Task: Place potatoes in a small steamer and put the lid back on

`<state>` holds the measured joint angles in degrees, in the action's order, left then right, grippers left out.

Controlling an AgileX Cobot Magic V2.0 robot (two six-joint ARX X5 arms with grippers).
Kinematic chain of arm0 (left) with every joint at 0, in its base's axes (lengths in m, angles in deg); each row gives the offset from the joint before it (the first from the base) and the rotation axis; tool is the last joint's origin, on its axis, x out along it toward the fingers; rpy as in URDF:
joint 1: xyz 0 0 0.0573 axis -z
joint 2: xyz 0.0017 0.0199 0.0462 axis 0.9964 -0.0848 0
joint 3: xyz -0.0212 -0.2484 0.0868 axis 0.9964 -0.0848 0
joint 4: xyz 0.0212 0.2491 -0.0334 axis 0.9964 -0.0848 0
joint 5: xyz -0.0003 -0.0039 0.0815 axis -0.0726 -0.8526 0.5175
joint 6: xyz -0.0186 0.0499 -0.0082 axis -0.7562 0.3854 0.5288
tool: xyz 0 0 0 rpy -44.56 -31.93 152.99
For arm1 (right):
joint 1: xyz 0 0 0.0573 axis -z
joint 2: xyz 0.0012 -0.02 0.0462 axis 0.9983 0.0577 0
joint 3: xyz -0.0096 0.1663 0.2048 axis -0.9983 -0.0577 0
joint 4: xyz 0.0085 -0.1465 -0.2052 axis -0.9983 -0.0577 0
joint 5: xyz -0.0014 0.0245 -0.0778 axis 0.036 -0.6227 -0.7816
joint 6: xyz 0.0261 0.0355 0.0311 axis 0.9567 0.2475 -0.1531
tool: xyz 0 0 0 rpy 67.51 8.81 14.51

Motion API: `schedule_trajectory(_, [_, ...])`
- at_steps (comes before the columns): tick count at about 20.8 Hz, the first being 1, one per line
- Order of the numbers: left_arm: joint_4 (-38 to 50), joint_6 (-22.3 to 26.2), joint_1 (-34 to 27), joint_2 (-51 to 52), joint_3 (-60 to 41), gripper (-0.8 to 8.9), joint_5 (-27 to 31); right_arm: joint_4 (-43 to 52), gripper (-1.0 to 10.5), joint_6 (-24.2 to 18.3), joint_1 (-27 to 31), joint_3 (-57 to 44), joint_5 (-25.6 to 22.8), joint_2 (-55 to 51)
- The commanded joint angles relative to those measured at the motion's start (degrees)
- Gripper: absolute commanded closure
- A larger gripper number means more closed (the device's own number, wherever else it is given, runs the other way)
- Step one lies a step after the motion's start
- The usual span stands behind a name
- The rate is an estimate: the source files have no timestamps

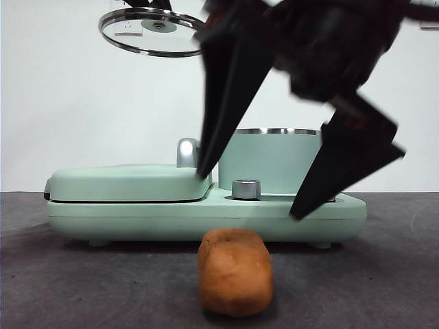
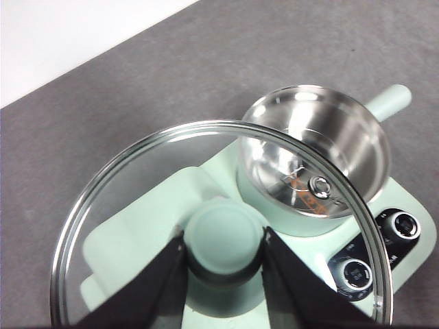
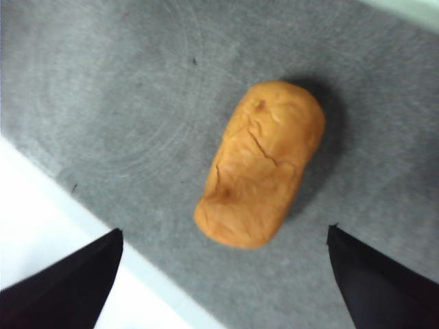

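Observation:
The potato [image 1: 235,272], an orange-brown oblong lump, lies on the grey table in front of the appliance; it also shows in the right wrist view [image 3: 262,163]. My right gripper [image 1: 250,194] hangs above it, jaws wide open and empty, one jaw on each side [image 3: 225,232]. The small steamer [image 1: 271,161], a mint-green pot with a steel rim, stands uncovered and empty on the appliance [image 2: 312,147]. My left gripper [image 2: 223,253] is shut on the mint-green knob [image 2: 224,238] of the glass lid [image 2: 130,199], holding the lid high at the upper left [image 1: 152,31].
The mint-green appliance base [image 1: 329,223] carries a flat hinged griddle cover [image 1: 127,181] with a chrome handle [image 1: 186,152] beside the pot. Control knobs [image 2: 357,273] sit on its front. The table's white edge [image 3: 41,226] runs close to the potato.

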<state>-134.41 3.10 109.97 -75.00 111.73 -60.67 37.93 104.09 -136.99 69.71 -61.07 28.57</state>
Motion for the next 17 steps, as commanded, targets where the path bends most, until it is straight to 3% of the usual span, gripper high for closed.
schedule_trajectory(1, [1.5,-0.1,-0.4,0.1,1.9,8.07,-0.1,2.0,4.7,2.0,-1.4,1.0,-0.2,3.8])
schedule_trajectory(5, [1.6,-0.8,-1.2,0.1,1.9,8.07,-0.1,5.1,4.7,3.1,-2.5,1.0,-1.2,8.9])
schedule_trajectory(9, [1.6,-0.9,-1.3,0.1,1.9,8.07,-0.1,6.8,4.7,3.1,-3.6,1.0,-7.5,11.2])
schedule_trajectory(10, [1.6,-1.0,-1.5,0.1,1.9,8.07,-0.1,6.8,5.1,3.1,-3.9,1.0,-9.9,11.2])
schedule_trajectory(12, [1.8,-1.3,-1.7,0.1,1.9,8.07,-0.1,7.0,7.1,3.0,-3.9,1.0,-10.6,11.2])
schedule_trajectory(17, [1.9,-1.4,-2.0,0.1,1.9,8.07,-0.1,7.4,7.3,2.8,-4.0,1.1,-10.0,11.1])
